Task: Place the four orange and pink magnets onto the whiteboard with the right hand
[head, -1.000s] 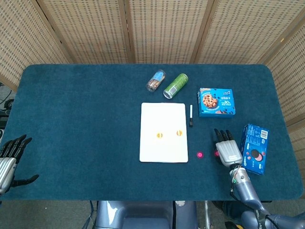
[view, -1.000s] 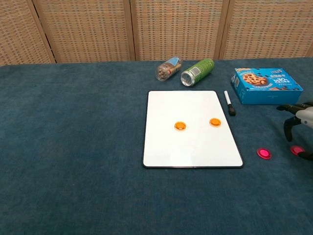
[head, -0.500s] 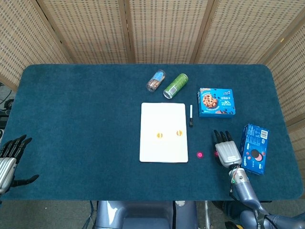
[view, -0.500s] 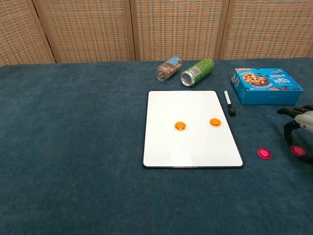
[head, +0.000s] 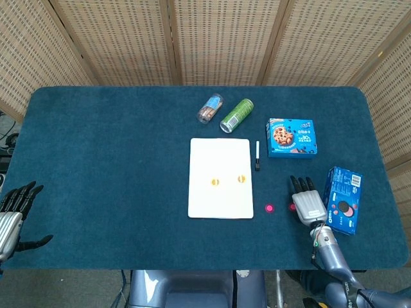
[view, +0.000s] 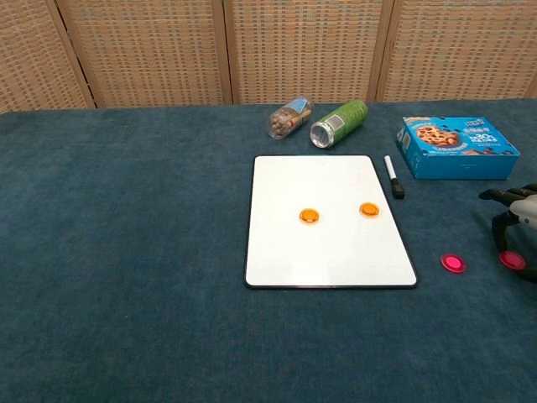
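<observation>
The whiteboard (head: 220,178) (view: 327,218) lies flat mid-table with two orange magnets (head: 216,182) (head: 241,179) (view: 309,216) (view: 369,209) on it. One pink magnet (head: 269,208) (view: 453,263) lies on the cloth right of the board. A second pink magnet (head: 292,207) (view: 511,260) sits further right, under the fingertips of my right hand (head: 307,200) (view: 513,210), whose fingers are spread and hold nothing. My left hand (head: 14,212) hangs open off the table's left front corner.
A black marker (head: 257,156) (view: 393,176) lies beside the board's right edge. Behind the board lie a clear jar (head: 209,109) and a green can (head: 237,115). A blue cookie box (head: 291,137) (view: 456,148) and an Oreo box (head: 343,199) flank my right hand.
My right hand has drawn back slightly to the right, so more of the pink magnet under it shows. Nothing else has moved.
</observation>
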{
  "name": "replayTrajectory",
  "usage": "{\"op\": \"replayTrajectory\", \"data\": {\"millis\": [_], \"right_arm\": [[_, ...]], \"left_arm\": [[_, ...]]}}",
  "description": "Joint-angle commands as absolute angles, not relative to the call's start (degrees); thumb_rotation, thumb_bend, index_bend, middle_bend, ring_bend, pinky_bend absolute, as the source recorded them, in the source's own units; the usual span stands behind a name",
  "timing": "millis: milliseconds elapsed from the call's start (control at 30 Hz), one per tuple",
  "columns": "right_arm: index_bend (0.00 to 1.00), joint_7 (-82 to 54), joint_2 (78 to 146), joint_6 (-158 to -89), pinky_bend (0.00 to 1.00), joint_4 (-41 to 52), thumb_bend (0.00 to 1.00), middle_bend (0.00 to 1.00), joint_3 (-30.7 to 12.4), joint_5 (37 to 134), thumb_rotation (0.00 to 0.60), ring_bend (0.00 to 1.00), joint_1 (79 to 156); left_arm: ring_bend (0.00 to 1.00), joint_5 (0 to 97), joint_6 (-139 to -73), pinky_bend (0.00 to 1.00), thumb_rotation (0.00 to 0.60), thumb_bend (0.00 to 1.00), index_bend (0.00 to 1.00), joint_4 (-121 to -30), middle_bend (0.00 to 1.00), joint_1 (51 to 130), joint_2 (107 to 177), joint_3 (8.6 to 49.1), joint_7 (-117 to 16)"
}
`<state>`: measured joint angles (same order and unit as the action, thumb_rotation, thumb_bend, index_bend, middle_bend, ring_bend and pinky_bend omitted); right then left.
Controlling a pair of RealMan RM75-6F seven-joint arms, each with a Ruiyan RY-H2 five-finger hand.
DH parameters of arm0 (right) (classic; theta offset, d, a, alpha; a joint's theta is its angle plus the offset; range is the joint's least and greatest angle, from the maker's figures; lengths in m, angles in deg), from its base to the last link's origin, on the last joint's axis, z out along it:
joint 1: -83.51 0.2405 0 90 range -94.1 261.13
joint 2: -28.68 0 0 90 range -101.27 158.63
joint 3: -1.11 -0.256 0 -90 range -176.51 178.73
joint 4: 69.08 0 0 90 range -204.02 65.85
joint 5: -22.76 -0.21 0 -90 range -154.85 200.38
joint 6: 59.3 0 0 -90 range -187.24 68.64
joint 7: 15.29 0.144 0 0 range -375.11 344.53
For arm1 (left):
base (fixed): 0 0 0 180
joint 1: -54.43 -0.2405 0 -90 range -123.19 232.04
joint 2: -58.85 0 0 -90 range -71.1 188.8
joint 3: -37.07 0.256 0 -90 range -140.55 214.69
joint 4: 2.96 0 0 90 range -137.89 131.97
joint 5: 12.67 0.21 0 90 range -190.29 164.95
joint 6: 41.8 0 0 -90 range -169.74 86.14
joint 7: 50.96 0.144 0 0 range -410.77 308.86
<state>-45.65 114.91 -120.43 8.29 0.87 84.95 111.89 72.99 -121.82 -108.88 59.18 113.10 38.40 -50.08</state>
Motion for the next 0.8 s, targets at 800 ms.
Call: {"op": "replayTrajectory", "data": {"millis": [800], "right_arm": [[0.55, -43.8, 115.5, -118.3, 0.0, 6.0, 0.36, 0.0, -0.5, 85.6, 0.6, 0.0, 111.1]], "left_arm": [[0.0, 72.9, -121.6, 0.0, 0.6, 0.0, 0.0, -109.0, 0.0, 59.3, 113.3, 38.5, -49.7]]}}
